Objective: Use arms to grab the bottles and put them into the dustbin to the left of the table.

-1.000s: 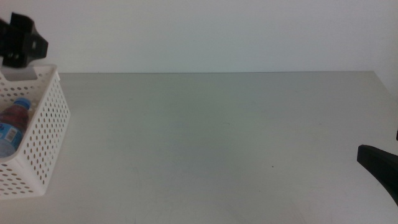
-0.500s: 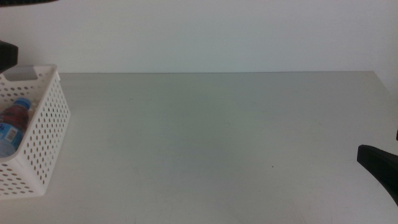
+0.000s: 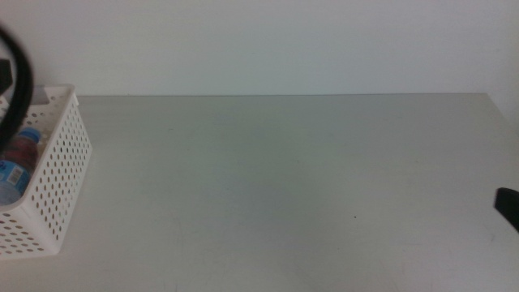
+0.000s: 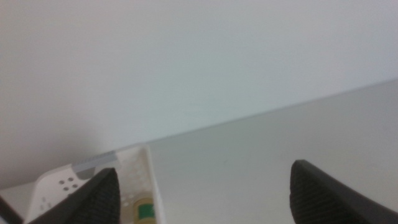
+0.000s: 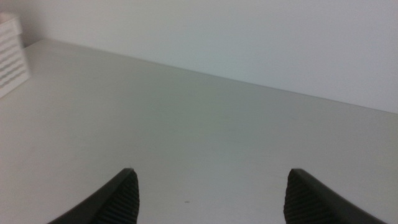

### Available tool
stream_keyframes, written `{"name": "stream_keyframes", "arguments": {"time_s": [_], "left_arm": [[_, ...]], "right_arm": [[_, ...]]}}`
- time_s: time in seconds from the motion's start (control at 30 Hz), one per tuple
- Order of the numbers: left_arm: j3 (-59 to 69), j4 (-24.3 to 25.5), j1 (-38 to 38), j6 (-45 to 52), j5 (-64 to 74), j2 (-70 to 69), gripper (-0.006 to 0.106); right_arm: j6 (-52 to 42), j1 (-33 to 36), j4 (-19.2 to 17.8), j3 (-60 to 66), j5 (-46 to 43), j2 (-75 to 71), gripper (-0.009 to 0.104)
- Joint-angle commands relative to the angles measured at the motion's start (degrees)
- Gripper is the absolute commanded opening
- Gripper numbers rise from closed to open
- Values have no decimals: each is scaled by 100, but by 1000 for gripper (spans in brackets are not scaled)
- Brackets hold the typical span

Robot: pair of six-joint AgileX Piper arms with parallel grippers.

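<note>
**Bottles binned, both arms clear of the table**

The table point(image 3: 276, 178) carries no bottle in the middle view. At its left edge stands the dustbin point(image 3: 57, 162), a white basket with perforated walls. Inside it lies the clear bottle point(image 3: 18, 158) with its blue cap and label, something reddish against it, possibly the red can, though too little shows to be sure. In the left wrist view a green label and yellow liquid peep over the rim, which fits the yellow-liquid bottle point(image 4: 144, 211) lying in the same basket.

The left gripper point(image 4: 202, 190) hangs above and just beside the dustbin, its jaws spread wide with nothing between them. In the middle view only a dark curve, probably a cable point(image 3: 18, 81) of that arm, crosses the top left corner. The right gripper point(image 5: 211, 193) waits low over the table's near right side, jaws likewise wide apart and empty; in the middle view a dark tip at the right edge is all that shows of it.

Judged from this, the sorting looks finished or nearly so, and the step in hand is the retreat. To do that well, the left arm should lift straight away from the basket before swinging, so that cable and jaws do not snag the rim and drag the light basket off the table's edge.
</note>
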Motion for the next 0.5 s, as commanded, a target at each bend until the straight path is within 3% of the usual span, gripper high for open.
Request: {"name": "stream_keyframes", "arguments": {"time_s": [0.0, 0.23, 0.47], "left_arm": [[455, -188, -33, -67, -974, -416, 94], [2219, -381, -33, -67, -1915, -1618, 94], [3822, -789, 29, -67, -2092, -2965, 94]], "right_arm": [[-71, -417, 46, 4, -394, -181, 59], [-71, -1672, 274, 780, -422, -1287, 59], [-71, -1923, 269, 1689, -502, -2179, 59]]}}
